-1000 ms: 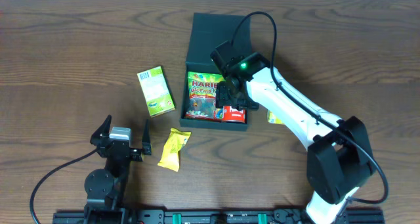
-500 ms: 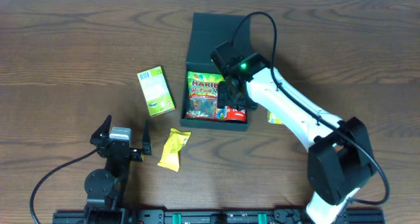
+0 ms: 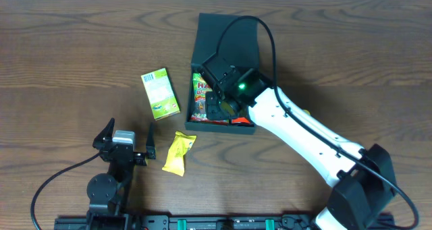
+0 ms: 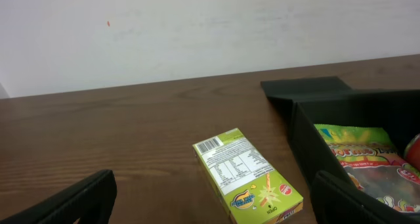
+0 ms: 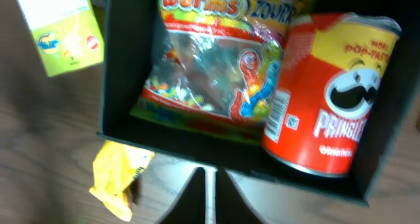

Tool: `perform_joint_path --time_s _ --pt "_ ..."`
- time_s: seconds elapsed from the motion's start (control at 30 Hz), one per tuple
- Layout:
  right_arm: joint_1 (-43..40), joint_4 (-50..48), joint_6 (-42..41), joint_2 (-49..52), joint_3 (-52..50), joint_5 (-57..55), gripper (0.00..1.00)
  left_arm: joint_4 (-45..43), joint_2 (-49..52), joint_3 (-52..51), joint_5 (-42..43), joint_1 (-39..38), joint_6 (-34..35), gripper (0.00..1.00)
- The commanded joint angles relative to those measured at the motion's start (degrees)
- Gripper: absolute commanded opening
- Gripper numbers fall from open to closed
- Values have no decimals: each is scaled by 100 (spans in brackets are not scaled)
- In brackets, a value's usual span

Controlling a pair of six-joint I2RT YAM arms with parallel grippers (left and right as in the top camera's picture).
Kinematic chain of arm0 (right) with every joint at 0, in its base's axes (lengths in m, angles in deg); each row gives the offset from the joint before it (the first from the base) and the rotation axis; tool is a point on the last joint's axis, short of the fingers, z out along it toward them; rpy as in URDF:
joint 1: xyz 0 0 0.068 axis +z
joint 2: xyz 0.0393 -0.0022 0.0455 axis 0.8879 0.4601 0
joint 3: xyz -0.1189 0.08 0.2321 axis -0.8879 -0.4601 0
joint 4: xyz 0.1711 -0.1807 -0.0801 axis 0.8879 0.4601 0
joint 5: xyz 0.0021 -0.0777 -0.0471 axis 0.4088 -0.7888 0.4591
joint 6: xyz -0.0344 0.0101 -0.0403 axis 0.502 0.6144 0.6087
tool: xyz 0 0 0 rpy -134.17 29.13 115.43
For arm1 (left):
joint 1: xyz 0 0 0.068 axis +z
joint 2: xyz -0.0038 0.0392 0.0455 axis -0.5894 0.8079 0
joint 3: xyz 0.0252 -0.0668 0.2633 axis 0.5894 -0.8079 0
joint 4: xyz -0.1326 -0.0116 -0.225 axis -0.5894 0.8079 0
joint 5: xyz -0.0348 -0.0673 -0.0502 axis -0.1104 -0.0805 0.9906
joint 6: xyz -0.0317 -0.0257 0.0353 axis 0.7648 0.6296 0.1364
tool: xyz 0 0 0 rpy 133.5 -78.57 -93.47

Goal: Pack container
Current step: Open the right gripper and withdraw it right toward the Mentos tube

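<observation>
Nearest the robot, the left gripper [image 3: 128,137] sits parked at the bench's [image 3: 67,48] 6 o'clock edge, jaws spread wide and holding nothing. Just past it lies a small yellow snack packet [image 3: 179,152], at about 7 o'clock from the container [image 3: 223,127]; its print is too small to read. Farther out, at the container's 9 o'clock and apart from it, a light-green carton [image 3: 160,94] lies flat, showing a barcode and a nutrition table, though the brand cannot be made out. The dark green container stands mid-bench with its flap lid [image 3: 216,34] thrown back toward 12 o'clock. The right gripper [image 5: 210,184] hovers over its near wall, fingers pressed together and empty. Inside, a red can [image 5: 328,99] reading "Pringles Original", with the moustached face, lies in the 5 o'clock corner, touching a clear gummy bag [image 5: 210,66] marked "Worms" and "ZOUR". The step looks like the gap between items: two are packed and three wait outside. The next move probably calls for opening the right gripper, swinging to 7 o'clock and pinching the slack yellow packet, or letting the left arm take it.
</observation>
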Motion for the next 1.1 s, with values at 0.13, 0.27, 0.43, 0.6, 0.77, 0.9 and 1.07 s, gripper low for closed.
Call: perform_joint_path --time_s 0.13,0.27,0.43,0.6,0.77,0.9,1.07 --pt "44 597 -643 -540 -11 -1023 17 295 4 -63 28 13 0 95" --pt "-203 876 -643 -706 -13 -1106 26 295 4 -63 28 13 0 95" --pt "-846 1368 -649 -804 -55 -1027 25 295 4 -63 28 13 0 95" --pt "-1519 1493 -1370 -914 -238 -654 43 295 4 -63 28 13 0 95" --pt "-1961 1279 -2546 -1121 -658 -627 68 295 4 -63 28 13 0 95" --pt "-2122 1211 -3766 -1178 -1038 -634 93 295 4 -63 28 13 0 95" --pt "-2181 1174 -5646 -1176 -1440 -629 99 295 4 -63 28 13 0 95"
